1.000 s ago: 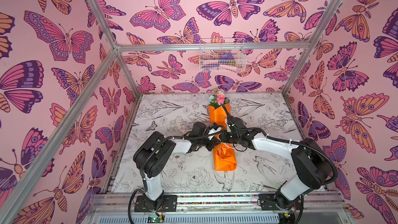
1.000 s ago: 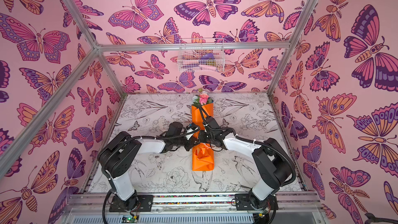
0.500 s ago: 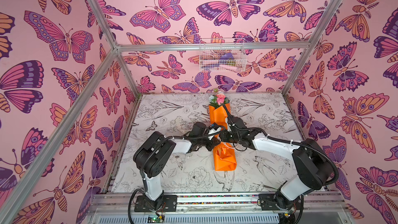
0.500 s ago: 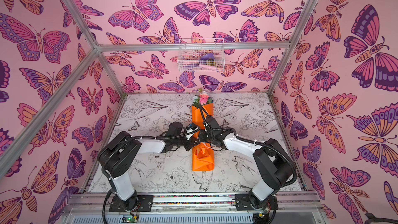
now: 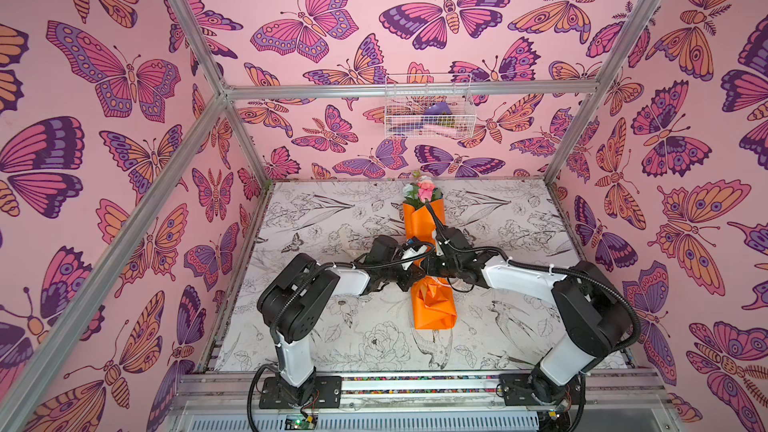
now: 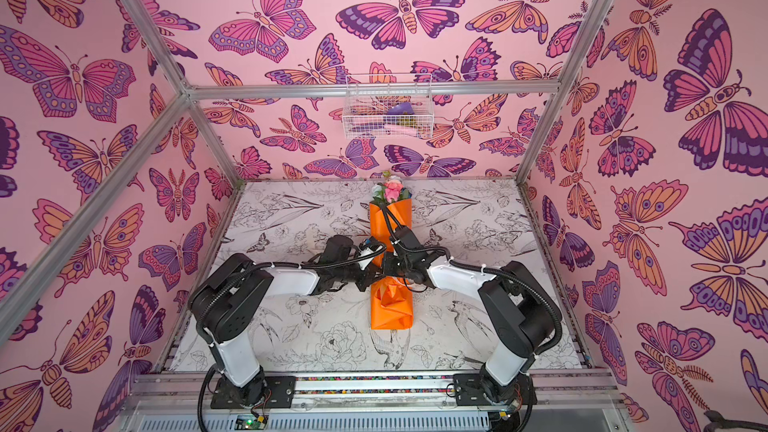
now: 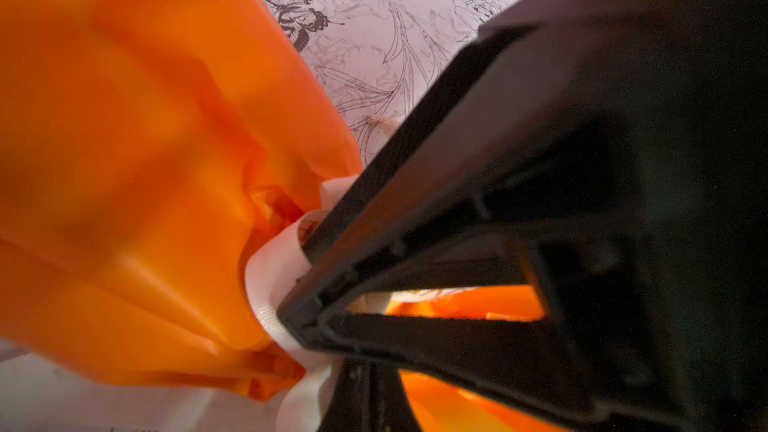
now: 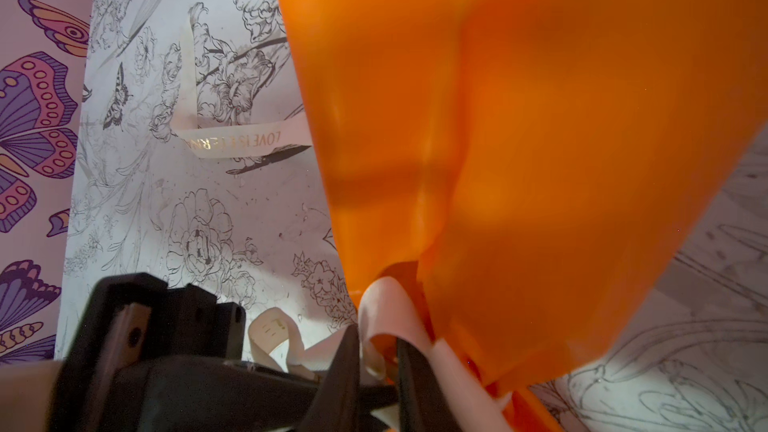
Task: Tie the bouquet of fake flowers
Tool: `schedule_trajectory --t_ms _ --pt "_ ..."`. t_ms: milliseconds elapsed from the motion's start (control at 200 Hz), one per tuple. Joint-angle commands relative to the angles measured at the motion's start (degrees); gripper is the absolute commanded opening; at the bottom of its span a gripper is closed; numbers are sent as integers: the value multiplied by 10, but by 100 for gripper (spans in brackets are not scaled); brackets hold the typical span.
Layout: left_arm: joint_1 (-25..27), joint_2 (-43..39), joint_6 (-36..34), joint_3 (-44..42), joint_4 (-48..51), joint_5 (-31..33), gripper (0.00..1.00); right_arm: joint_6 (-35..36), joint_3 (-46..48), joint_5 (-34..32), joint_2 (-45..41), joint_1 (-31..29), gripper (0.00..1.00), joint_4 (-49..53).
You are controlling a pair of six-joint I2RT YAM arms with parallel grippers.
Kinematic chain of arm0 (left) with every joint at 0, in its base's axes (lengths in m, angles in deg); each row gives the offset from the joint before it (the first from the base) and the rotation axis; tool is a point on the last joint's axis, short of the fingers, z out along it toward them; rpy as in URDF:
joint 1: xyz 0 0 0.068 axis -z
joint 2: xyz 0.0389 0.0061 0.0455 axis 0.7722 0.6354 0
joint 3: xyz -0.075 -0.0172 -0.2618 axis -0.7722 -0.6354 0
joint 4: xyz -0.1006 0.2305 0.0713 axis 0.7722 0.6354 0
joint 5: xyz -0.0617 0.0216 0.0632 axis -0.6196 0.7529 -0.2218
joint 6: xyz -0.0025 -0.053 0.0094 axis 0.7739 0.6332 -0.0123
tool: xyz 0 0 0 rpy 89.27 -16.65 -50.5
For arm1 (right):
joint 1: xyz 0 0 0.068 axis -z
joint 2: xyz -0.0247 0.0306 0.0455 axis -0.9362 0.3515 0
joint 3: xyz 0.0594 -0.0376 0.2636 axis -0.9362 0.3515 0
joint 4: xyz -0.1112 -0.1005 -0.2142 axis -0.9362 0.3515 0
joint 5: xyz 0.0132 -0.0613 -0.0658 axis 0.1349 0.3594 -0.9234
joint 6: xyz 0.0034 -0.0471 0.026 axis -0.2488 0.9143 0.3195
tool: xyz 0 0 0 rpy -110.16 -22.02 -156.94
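1 ribbon (image 7: 270, 280), left gripper (image 7: 291, 317) and right gripper (image 8: 376, 338) crowd bouquet (image 5: 432, 305) at table (image 5: 519, 330) middle.

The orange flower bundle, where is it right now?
In a top view the bouquet lies lengthwise at the table's middle, blooms toward the back wall, its waist under the left arm and right arm.

1. Both top views give you bright, even light, with only soft shadows under the arms (image 5: 299, 297).
2. In your wrist views the orange paper (image 7: 124, 118) is blurred close up, the table print (image 8: 199, 222) reads sharp, and the black foreground is murky.
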Motion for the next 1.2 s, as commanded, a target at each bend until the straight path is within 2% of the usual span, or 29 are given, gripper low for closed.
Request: schedule_trajectory --t_ms 0,95,270,290,335,360,541,601,661,701,836,1001,1196 --pt "2 15 -7 -8 5 -12 0 -5 -13 1 17 -3 19 -7" --pt "2 14 -6 -7 5 -12 0 -3 -15 2 24 -3 17 -10" --pt "3 -4 16 -13 6 0 0 6 -14 12 9 -3 0 -27" --pt "2 -11 20 -16 6 4 4 8 -14 12 5 -3 0 -27" --pt "2 -29 30 -23 5 13 22 11 -13 11 -6 -3 0 -27" --pt "2 -40 37 -27 6 21 27 13 -13 10 -12 -3 0 -28" --pt "2 -139 95 -74 4 100 50 26 -5 -3 -43 -3 0 -37" --pt "1 -169 117 -92 2 130 52 27 -4 -5 -46 -2 0 -37" --pt "-1 -195 145 -108 5 166 67 28 -6 -1 -47 0 0 -38" --pt "-2 -209 166 -117 10 190 73 29 -5 1 -48 1 0 -41" --pt "-14 -234 201 -148 20 206 74 33 -6 4 -56 5 0 -47" --pt "-30 -226 187 -169 15 151 74 34 -4 -1 -57 11 0 -42" --pt "-35 -193 149 -150 13 104 75 28 1 0 -57 12 0 -42"
